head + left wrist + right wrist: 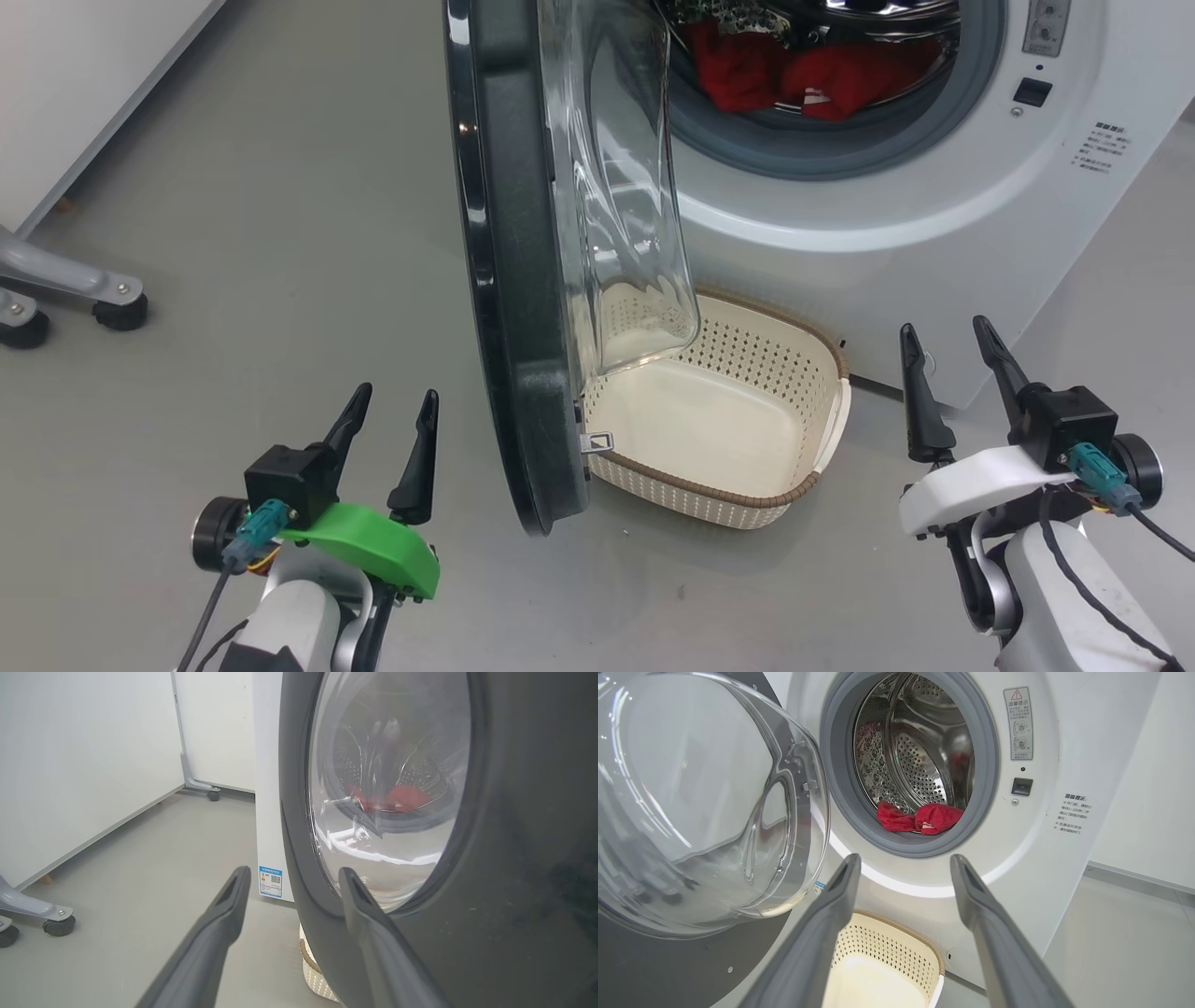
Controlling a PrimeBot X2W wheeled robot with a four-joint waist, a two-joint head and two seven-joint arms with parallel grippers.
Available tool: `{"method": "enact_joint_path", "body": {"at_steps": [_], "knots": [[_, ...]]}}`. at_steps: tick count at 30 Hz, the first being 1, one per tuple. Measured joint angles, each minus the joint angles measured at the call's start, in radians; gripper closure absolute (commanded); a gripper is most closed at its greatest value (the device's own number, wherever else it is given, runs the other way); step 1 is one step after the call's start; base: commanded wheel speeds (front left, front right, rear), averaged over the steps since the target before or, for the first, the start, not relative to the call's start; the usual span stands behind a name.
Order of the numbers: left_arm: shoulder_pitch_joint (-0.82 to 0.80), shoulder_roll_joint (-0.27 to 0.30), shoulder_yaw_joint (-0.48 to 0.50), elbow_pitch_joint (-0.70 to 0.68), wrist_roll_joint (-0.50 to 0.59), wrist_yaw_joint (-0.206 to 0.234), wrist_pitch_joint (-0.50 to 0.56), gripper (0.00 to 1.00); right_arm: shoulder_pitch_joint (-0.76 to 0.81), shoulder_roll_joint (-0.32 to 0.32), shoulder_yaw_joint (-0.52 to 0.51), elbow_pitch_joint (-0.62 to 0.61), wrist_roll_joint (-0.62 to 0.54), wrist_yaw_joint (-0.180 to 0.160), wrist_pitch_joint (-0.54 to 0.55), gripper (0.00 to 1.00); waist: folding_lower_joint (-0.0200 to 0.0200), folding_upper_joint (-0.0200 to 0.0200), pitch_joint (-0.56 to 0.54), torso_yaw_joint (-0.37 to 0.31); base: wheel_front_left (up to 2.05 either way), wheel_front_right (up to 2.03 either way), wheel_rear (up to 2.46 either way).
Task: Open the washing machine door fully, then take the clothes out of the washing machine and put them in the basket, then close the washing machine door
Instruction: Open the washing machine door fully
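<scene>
Left pincer (398, 392) and right pincer (944, 325) gape empty; basket (709, 420) sits between them, door (513, 280) nearer left.

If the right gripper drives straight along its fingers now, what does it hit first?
Probably the washing machine's front at the lower grey rim of the drum mouth, just beneath the clothes. The open right gripper would pass above the basket; depth is unclear.

Bare lab: washing machine (934, 233), wheeled panels (84, 84)
</scene>
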Motion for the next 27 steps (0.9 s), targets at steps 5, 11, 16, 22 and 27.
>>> {"method": "enact_joint_path", "body": {"at_steps": [5,11,16,22,27], "knots": [[0.000,0.000,-0.001,0.002,0.000,-0.001,0.000,1.00,0.010,0.006,-0.012,0.009,-0.015,0.002,0.000,0.00,0.0000,0.0000,-0.002,0.001,0.00,0.00,0.00],[0.000,0.000,0.009,-0.001,0.000,-0.001,0.000,1.00,0.015,0.018,-0.029,0.015,-0.020,0.010,0.000,0.00,0.0000,0.0000,-0.013,0.006,0.00,0.00,0.00],[0.000,0.000,0.044,-0.051,-0.002,0.000,0.000,1.00,0.017,0.031,-0.037,0.017,-0.030,0.012,0.000,0.00,0.0000,0.0000,-0.017,0.009,0.00,0.00,0.00],[-0.007,0.000,0.086,-0.165,0.001,0.008,0.000,1.00,0.027,0.037,-0.050,0.022,-0.039,0.020,0.000,0.00,0.0000,0.0000,-0.026,0.011,0.00,0.00,0.00],[-0.049,0.003,0.105,-0.300,0.023,0.009,0.000,1.00,0.035,0.047,-0.065,0.028,-0.043,0.028,0.000,0.00,0.0000,0.0000,-0.042,0.010,0.00,0.00,0.00]]}}
